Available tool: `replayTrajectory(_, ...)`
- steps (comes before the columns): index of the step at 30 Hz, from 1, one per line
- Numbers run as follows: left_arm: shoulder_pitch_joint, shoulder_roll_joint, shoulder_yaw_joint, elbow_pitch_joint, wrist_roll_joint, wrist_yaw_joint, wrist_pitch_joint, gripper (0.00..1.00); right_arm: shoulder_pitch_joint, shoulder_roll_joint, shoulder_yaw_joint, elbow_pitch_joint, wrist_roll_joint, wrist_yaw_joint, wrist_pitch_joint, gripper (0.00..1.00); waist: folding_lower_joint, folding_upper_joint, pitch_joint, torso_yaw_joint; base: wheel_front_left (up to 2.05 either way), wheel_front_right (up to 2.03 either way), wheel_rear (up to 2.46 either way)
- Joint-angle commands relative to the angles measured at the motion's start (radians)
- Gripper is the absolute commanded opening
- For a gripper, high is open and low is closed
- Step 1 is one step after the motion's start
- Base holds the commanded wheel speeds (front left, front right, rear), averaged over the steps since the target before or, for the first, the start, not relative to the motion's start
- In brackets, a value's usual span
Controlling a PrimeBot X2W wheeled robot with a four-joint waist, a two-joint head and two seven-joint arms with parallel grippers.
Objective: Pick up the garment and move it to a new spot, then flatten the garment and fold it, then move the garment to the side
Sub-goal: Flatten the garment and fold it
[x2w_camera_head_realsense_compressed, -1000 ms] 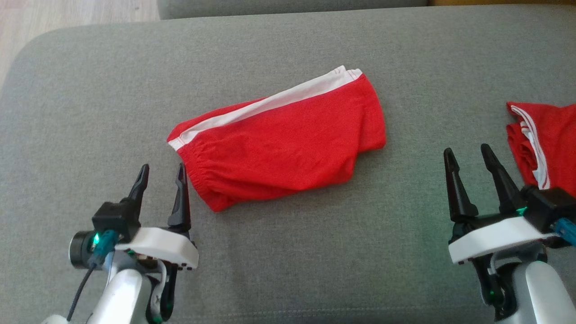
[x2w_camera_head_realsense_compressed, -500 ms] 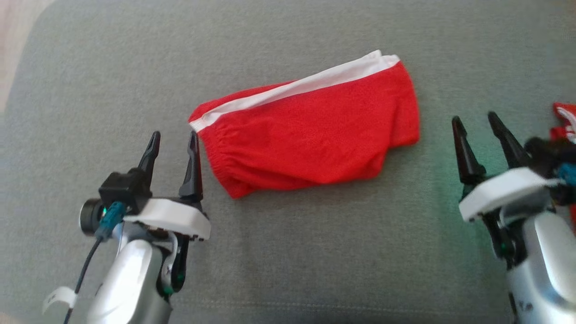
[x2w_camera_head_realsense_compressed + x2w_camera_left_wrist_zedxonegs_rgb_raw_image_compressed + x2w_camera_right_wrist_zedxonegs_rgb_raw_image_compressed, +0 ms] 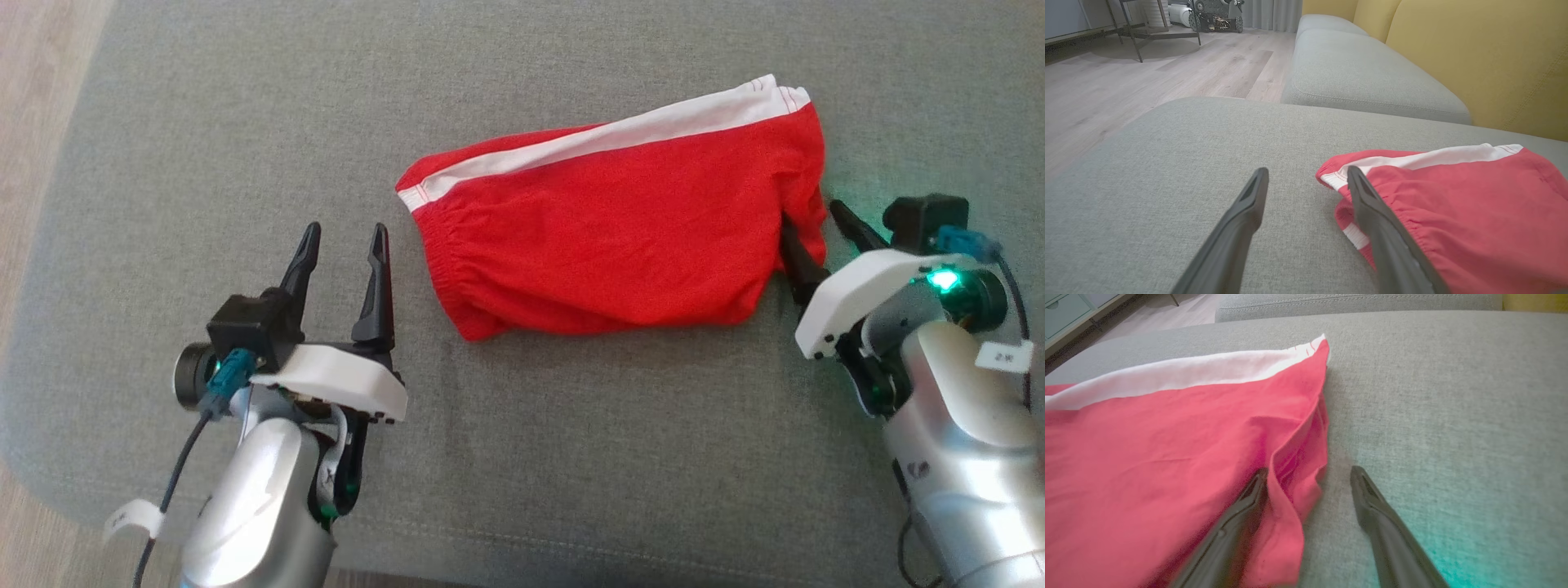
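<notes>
The garment (image 3: pixel 612 229) is a pair of red shorts with a white side stripe, lying folded on the grey sofa cushion (image 3: pixel 571 457). My left gripper (image 3: pixel 346 233) stands open just left of the elastic waistband, its right finger close beside the cloth. In the left wrist view the garment (image 3: pixel 1453 204) lies to the right of the left gripper (image 3: pixel 1307 171), which has bare cushion between its fingers. My right gripper (image 3: pixel 812 216) is open at the garment's right end. There its left finger presses into a loose fold of the garment (image 3: pixel 1167 437), and a flap of hem lies inside the right gripper (image 3: pixel 1309 471).
Wooden floor (image 3: pixel 33 122) runs along the cushion's left edge, and the cushion's front edge is near the bottom of the head view. A second grey cushion (image 3: pixel 1363 73) and a yellow backrest (image 3: pixel 1474 53) lie beyond.
The head camera has shifted, so the second red cloth at the right left the picture. My right gripper has moved in to the garment's right end. The left gripper stays by the waistband.
</notes>
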Motion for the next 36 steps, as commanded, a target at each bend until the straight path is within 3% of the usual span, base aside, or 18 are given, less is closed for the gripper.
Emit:
replayTrajectory(1,-0.036,0.008,0.038,-0.030,0.005,-0.003,-0.012,1.00,-0.013,0.004,0.032,0.016,0.017,-0.001,0.012,1.00,0.0000,0.0000,0.000,0.001,0.00,0.00,0.00)
replayTrajectory(2,-0.035,0.007,0.040,-0.031,0.006,-0.003,-0.012,1.00,-0.017,0.008,0.041,0.031,0.028,-0.001,0.016,0.42,0.0000,0.0000,0.000,0.000,0.00,0.00,0.00)
replayTrajectory(3,-0.033,0.006,0.044,-0.032,0.007,-0.004,-0.012,1.00,-0.021,0.011,0.048,0.041,0.042,-0.001,0.012,0.00,0.0000,0.0000,-0.001,-0.002,0.00,0.00,0.00)
replayTrajectory(11,-0.012,0.007,0.065,-0.040,0.027,-0.006,-0.012,1.00,0.019,0.025,0.076,0.040,0.131,-0.001,-0.065,0.00,0.0000,0.0000,-0.025,-0.042,0.00,0.00,0.00)
replayTrajectory(19,0.031,0.019,0.088,-0.055,0.034,-0.002,-0.012,1.00,0.224,0.043,-0.013,-0.099,0.153,-0.001,-0.133,0.00,0.0000,0.0000,-0.069,-0.111,0.00,0.00,0.00)
replayTrajectory(28,0.058,0.025,0.090,-0.063,0.030,0.000,-0.012,1.00,0.414,0.101,-0.161,-0.293,0.092,-0.001,-0.063,0.00,0.0000,0.0000,-0.091,-0.153,0.00,0.00,0.00)
replayTrajectory(36,0.061,0.026,0.079,-0.056,0.027,-0.003,-0.012,1.00,0.428,0.123,-0.176,-0.460,0.031,-0.001,0.017,0.00,0.0000,0.0000,-0.113,-0.156,0.00,0.00,0.00)
